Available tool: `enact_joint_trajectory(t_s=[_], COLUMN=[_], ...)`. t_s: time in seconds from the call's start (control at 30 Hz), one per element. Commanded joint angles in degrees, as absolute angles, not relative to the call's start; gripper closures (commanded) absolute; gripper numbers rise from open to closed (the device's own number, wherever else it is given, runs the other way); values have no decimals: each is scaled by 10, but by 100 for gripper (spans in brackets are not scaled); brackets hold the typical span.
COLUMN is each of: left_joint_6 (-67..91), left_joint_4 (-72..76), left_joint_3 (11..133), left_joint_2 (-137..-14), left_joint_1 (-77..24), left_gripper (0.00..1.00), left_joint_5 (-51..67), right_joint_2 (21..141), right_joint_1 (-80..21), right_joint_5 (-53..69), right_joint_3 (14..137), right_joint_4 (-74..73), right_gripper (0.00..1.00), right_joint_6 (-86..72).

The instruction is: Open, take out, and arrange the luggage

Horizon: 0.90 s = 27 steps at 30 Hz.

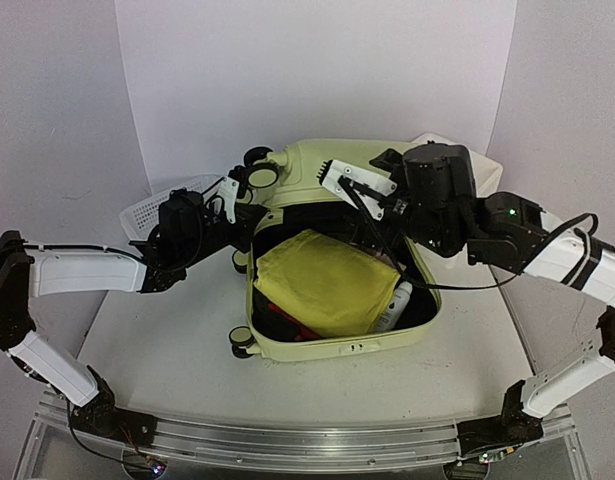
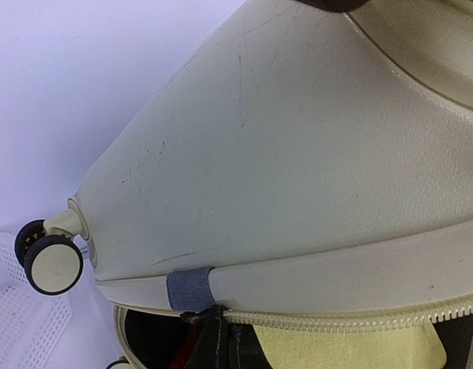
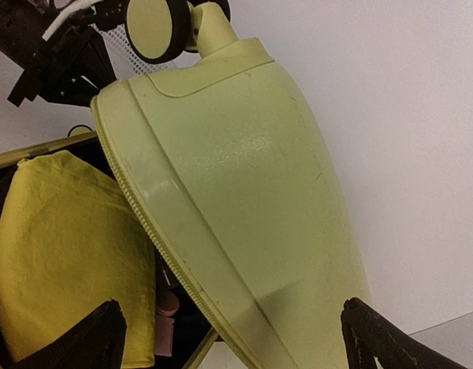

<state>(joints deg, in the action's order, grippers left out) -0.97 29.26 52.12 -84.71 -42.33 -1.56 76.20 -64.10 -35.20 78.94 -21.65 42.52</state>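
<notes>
luggage [image 1: 337, 347] sits mid-table [image 1: 167, 340], lid [image 1: 307, 165] tipped up at the back. inside, a folded cloth [image 1: 322, 280] lies on top, a bottle [image 1: 394, 305] along the right wall. mesh basket [image 1: 152, 207] behind on the left. left gripper [image 1: 230, 195] by the lid's left edge, right gripper [image 1: 345, 183] over its right.

White mesh basket [image 1: 147, 208] on the pale table [image 1: 157, 340] — far left, near the backdrop [image 1: 317, 70]

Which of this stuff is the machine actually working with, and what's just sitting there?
Part of the job:
luggage, lid half raised
yellow cloth packed inside it
white bottle beside the cloth

Just lying about, so far:
white mesh basket, behind the left arm
</notes>
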Motion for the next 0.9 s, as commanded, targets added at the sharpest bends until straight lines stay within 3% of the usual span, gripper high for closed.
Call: enact_joint_trajectory(t_s=[0.0, 0.13, 0.17, 0.3, 0.47, 0.6, 0.67, 0.73, 0.77, 0.87], left_joint_6=[-20, -13, -10, 50, 116, 212, 265, 307, 331, 364], left_joint_4=[359, 339, 332, 301, 194, 125, 110, 105, 105, 107], left_joint_3=[574, 575, 573, 546, 503, 480, 466, 451, 443, 434], left_joint_2=[-833, -825, -822, -789, -742, -724, -716, -714, -714, -729], left_joint_1=[-423, -423, -423, -423, -424, -423, -423, -421, -421, -392], left_gripper=[100, 100, 100, 97, 76, 63, 42, 12, 1, 1], left_joint_5=[-26, -29, -31, -71, -90, -92, -71, -59, -54, 60], right_joint_2=[828, 883, 892, 930, 980, 1003, 1014, 1025, 1030, 1040], right_joint_1=[-621, -609, -607, -602, -591, -582, -579, -576, -575, -571], right_joint_5=[-431, -452, -448, -441, -422, -405, -404, -402, -398, -384], right_joint_3=[855, 904, 915, 951, 1003, 1030, 1043, 1056, 1062, 1078], right_joint_4=[-169, -128, -122, -96, -81, -60, -47, -38, -35, -30], right_gripper=[6, 16, 22, 67, 91, 95, 97, 99, 100, 100], right_joint_6=[487, 514, 517, 547, 555, 543, 543, 540, 537, 525])
